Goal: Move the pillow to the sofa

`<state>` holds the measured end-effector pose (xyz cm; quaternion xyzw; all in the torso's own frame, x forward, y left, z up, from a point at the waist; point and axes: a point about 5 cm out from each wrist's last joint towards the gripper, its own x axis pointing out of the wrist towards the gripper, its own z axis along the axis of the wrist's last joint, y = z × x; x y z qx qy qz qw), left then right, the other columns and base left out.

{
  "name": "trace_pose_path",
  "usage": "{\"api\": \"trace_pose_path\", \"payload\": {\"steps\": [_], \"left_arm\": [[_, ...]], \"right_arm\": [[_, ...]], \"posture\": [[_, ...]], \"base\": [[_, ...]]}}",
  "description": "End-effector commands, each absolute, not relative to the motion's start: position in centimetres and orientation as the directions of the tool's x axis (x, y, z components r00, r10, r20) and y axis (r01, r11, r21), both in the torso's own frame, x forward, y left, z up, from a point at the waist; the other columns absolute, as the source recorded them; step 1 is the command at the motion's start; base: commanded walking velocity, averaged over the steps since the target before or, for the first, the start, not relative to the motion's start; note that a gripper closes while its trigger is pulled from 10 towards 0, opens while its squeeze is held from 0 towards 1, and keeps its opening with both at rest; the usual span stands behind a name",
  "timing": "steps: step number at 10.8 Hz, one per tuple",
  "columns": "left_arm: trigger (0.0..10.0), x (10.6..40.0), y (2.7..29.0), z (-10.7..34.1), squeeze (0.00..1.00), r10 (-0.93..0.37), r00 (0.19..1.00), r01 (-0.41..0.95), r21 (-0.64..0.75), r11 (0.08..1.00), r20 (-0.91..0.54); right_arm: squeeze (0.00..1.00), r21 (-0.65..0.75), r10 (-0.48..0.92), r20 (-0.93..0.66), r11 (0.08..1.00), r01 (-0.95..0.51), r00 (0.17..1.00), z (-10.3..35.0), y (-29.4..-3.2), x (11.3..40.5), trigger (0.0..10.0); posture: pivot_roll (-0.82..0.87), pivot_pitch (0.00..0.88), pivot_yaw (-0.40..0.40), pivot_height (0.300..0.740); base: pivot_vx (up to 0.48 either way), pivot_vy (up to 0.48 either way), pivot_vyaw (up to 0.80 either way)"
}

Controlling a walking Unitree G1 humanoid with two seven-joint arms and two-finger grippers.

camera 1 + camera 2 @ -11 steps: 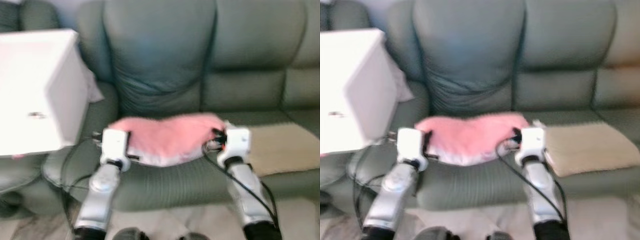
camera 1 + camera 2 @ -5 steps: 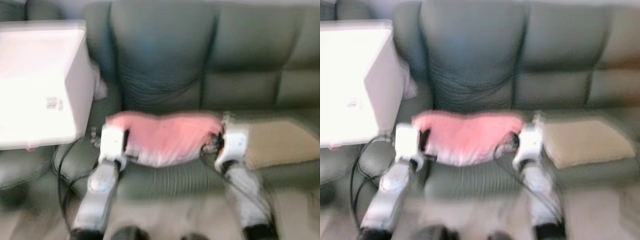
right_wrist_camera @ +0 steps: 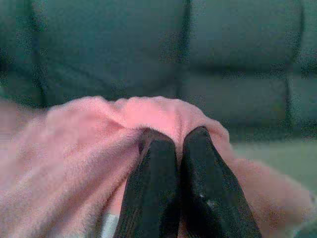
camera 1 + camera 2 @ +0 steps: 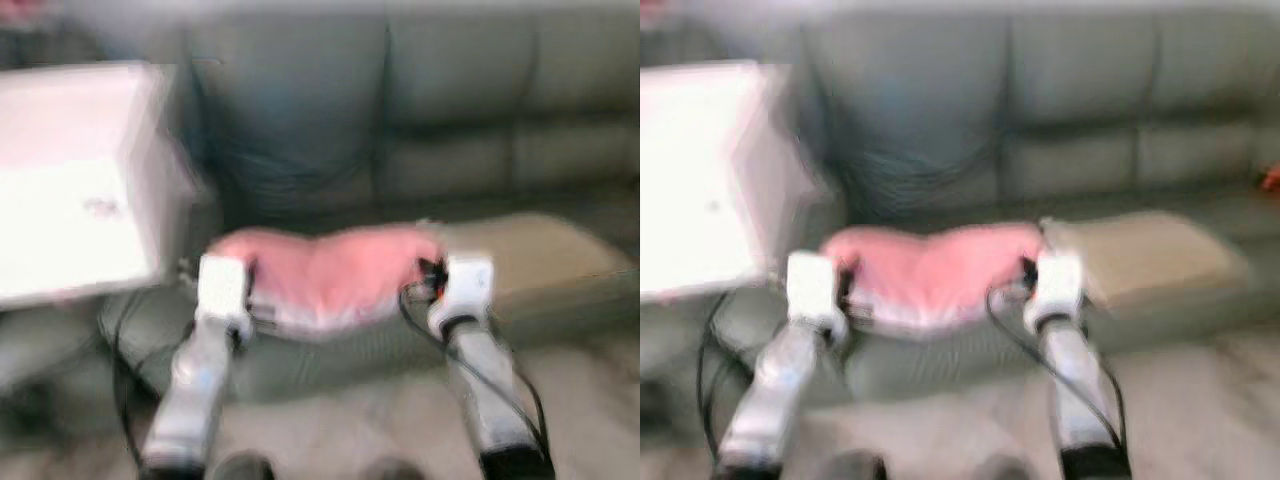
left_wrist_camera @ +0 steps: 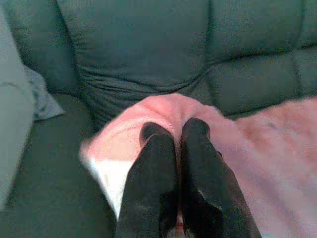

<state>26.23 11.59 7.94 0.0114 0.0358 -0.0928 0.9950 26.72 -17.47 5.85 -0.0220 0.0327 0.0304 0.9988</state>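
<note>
Left wrist view: left end effector point(image 5: 176, 135) pinches pillow point(image 4: 330, 272); right wrist view: right end effector point(image 3: 174, 140) likewise.

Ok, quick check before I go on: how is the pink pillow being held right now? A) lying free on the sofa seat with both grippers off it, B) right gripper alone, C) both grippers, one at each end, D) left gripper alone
C: the left gripper and the right gripper are each pinched shut on an end of the pink pillow, which hangs between the two arms in front of the green sofa.
</note>
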Motion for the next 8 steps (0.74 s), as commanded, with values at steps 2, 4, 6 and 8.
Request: {"api": "trace_pose_path", "payload": {"steps": [2, 4, 6, 8], "left_arm": [[10.0, 26.46, 11.26, 8.6, 0.0, -0.202, 0.978, 0.203, 0.02, 0.979, -0.042], [10.0, 26.61, 11.36, 8.54, 0.0, -0.194, 0.98, 0.195, 0.024, 0.981, -0.044], [10.0, 26.75, 11.44, 8.58, 0.0, -0.174, 0.984, 0.175, 0.024, 0.984, -0.039], [10.0, 26.96, 11.36, 8.46, 0.0, -0.161, 0.986, 0.162, 0.023, 0.987, -0.052]], "right_arm": [[0.0, -0.048, 0.078, 0.002, 0.996, -0.078, 0.997, 7.59, -17.15, 27.92, 10.0], [0.0, -0.048, 0.079, 0.005, 0.996, -0.079, 0.997, 7.61, -17.13, 28.02, 10.0], [0.0, -0.048, 0.08, 0.008, 0.996, -0.08, 0.997, 7.62, -17.12, 28.13, 10.0], [0.0, -0.048, 0.08, 0.009, 0.996, -0.079, 0.997, 7.64, -17.16, 28.15, 10.0]], "posture": [[0.01, 0.0, -0.024, 0.74], [0.01, 0.0, -0.025, 0.74], [0.01, 0.0, -0.024, 0.74], [0.01, 0.0, -0.023, 0.74]], "base": [[0.12, 0.0, 0.0], [0.0, 0.0, 0.0], [0.0, 0.0, 0.0], [0.0, 0.0, 0.0]]}}
